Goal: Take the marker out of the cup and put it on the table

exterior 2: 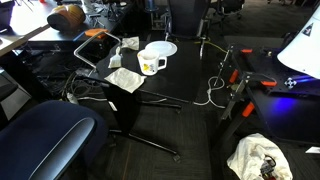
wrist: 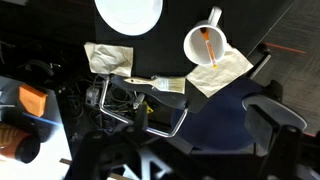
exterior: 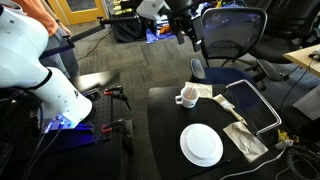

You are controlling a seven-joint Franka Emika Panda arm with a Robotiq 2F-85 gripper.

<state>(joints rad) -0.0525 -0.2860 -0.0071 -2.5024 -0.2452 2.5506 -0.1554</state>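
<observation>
The white mug [exterior: 186, 96] stands on the black table [exterior: 170, 125] near its far edge, partly on a napkin. It also shows in another exterior view [exterior 2: 152, 62] and in the wrist view [wrist: 205, 45]. An orange marker [wrist: 207, 44] leans inside the mug, seen from above in the wrist view. My gripper [exterior: 184, 32] hangs high above the table, well away from the mug. In the wrist view its dark fingers [wrist: 200, 125] stand wide apart with nothing between them.
A round white plate [exterior: 201, 145] lies on the table beside the mug. Crumpled napkins [exterior: 243, 138] and a bent metal bar [exterior: 258, 103] sit at the table's side. An office chair [exterior: 232, 40] stands behind the table. Cables [exterior 2: 213, 92] lie on the floor beyond the table.
</observation>
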